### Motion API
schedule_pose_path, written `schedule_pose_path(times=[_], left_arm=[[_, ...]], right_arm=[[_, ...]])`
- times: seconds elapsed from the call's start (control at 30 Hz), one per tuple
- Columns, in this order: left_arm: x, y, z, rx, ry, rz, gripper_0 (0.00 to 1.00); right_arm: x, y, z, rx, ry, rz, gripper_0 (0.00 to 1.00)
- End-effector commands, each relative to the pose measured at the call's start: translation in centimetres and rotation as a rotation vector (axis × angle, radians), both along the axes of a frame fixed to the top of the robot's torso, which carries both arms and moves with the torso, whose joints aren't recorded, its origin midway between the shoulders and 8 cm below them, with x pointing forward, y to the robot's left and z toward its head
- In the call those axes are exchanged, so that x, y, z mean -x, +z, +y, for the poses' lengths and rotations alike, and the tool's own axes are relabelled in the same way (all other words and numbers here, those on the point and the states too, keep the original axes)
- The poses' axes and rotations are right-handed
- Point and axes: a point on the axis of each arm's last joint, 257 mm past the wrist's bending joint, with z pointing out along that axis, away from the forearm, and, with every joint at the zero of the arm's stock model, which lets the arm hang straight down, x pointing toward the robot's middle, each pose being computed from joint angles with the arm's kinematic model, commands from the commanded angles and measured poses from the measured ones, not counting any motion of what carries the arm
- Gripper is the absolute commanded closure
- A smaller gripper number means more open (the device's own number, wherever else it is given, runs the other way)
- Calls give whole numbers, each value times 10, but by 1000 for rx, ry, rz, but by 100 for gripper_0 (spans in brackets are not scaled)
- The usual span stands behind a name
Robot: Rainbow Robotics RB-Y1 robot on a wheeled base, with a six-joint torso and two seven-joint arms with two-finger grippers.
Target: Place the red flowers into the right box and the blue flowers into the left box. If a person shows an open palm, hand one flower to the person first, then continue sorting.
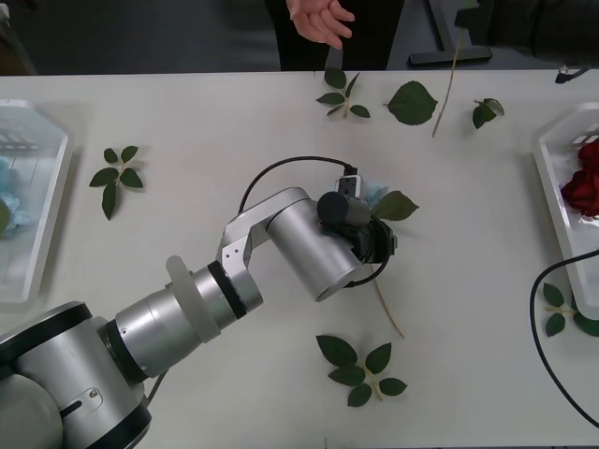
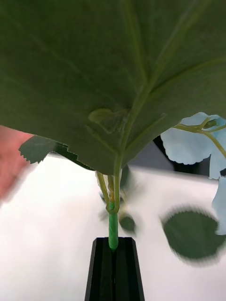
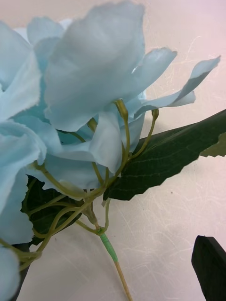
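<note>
A pale blue flower (image 1: 375, 193) lies on the table's middle, its stem trailing toward me. My left gripper (image 1: 374, 245) hovers right over it, open, with the stem (image 3: 112, 253) between its black fingers (image 3: 210, 266). At the far right my right arm (image 1: 533, 23) reaches toward a person's open palm (image 1: 323, 19). The right gripper (image 2: 113, 242) is shut on the green stem of another blue flower (image 2: 190, 141), under a big leaf (image 2: 94, 61); the stem (image 1: 447, 89) hangs down behind it. Red flowers (image 1: 585, 182) lie in the right box (image 1: 552, 178). The left box (image 1: 42, 234) holds a blue flower (image 1: 9, 196).
Loose green leaf sprigs lie scattered on the white table: far middle (image 1: 342, 94), a large leaf (image 1: 412, 101), left (image 1: 117, 173), near middle (image 1: 360, 369), and by the right box (image 1: 562, 309). A black cable (image 1: 538, 318) loops at the right edge.
</note>
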Motion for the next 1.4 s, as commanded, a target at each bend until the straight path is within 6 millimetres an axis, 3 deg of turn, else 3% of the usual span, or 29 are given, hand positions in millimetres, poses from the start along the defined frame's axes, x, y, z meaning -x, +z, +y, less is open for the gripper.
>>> schedule_pose_path(times=[0.03,0.23,0.43,0.57,0.97,1.0,1.07,1.17,1.27,1.4], left_arm=[[2,29,-33,12,-75,-68,0],[2,29,-33,12,-75,-68,0],[2,29,-33,12,-75,-68,0],[2,29,-33,12,-75,-68,0],[2,29,-33,12,-75,-68,0],[2,29,-33,12,-75,-68,0],[2,29,-33,12,-75,-68,0],[2,29,-33,12,-75,-68,0],[2,29,-33,12,-75,-68,0],[2,29,-33,12,-75,-68,0]], right_arm=[[-2,109,54,12,86,-310,100],[5,192,96,-36,99,-534,100],[22,258,129,-96,119,-657,100],[31,289,136,-134,111,-713,100],[34,289,144,-174,130,-700,100],[34,289,144,-175,130,-699,94],[34,289,145,-180,132,-693,63],[32,286,145,-203,137,-673,41],[33,285,146,-245,156,-649,24],[33,285,146,-244,156,-650,19]])
